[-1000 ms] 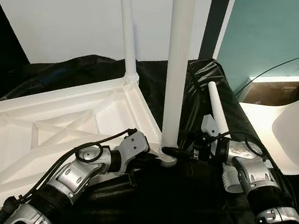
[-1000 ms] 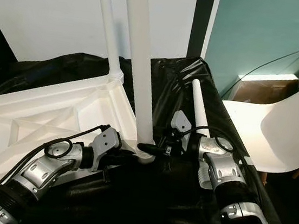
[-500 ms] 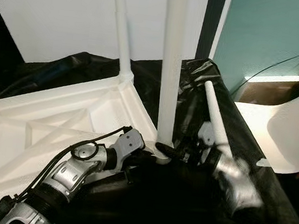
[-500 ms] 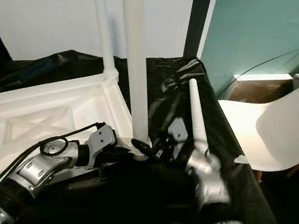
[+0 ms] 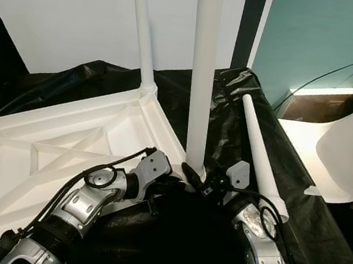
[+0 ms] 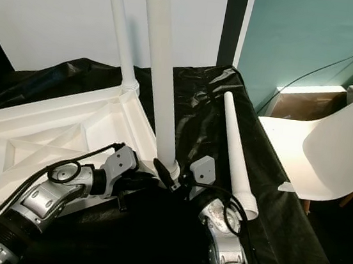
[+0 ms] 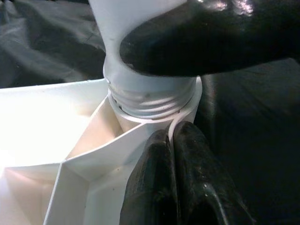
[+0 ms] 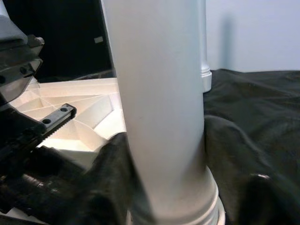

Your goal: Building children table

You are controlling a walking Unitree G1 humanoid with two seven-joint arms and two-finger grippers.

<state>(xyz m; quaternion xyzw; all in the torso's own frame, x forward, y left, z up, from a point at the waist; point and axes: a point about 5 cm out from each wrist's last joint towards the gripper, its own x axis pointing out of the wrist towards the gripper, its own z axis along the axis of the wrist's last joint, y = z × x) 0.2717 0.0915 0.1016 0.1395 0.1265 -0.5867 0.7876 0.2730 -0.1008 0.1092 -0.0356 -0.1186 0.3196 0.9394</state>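
Being seated: upright leg (image 5: 202,77), long axis vertical, in corner socket (image 7: 154,110) of upturned tabletop (image 5: 64,150). Right gripper (image 5: 192,174) fingers being spread around leg base; left gripper (image 7: 174,140) fingers being pressed together against socket. Spare leg (image 5: 260,155) lying beside socket.

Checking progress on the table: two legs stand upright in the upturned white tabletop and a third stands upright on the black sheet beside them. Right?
Not quite. The third leg lies flat on the black sheet, as the left eye view shows. Two legs, near and far, do stand upright in the upturned white tabletop.
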